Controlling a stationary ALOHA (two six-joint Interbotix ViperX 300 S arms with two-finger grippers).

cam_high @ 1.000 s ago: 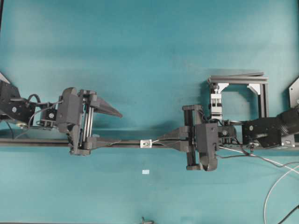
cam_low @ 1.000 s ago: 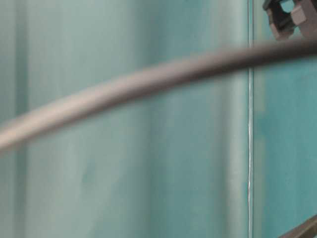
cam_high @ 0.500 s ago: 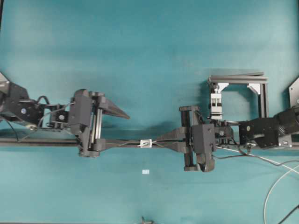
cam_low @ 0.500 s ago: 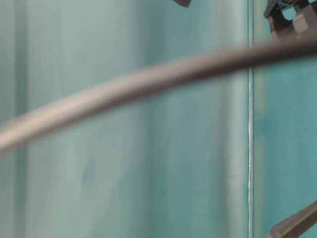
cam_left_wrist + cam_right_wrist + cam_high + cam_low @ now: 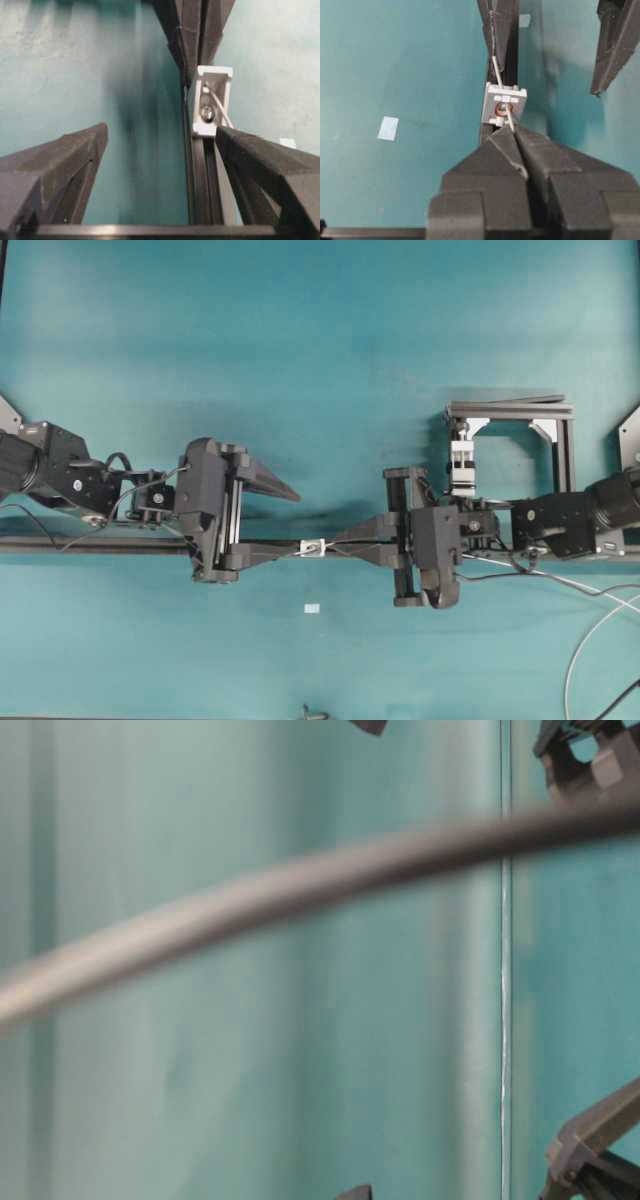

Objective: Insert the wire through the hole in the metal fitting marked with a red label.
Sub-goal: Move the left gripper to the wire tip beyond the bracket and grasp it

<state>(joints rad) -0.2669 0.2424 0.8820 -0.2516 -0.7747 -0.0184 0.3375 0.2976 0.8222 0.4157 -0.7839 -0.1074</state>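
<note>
Our left gripper (image 5: pixel 285 523), fingers wide apart, has slid closer along the rail (image 5: pixel 200 180) to the metal fitting (image 5: pixel 504 105), where our right gripper (image 5: pixel 512 131) pinches the wire (image 5: pixel 509 119) poking through the hole (image 5: pixel 502 107), so we can grab it soon.

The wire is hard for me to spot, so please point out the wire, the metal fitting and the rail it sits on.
wire (image 5: pixel 510 120), right wrist view, stretch just below the hole.
metal fitting (image 5: pixel 516 93), right wrist view, upper face.
rail (image 5: pixel 205 175), left wrist view, top groove.
</note>
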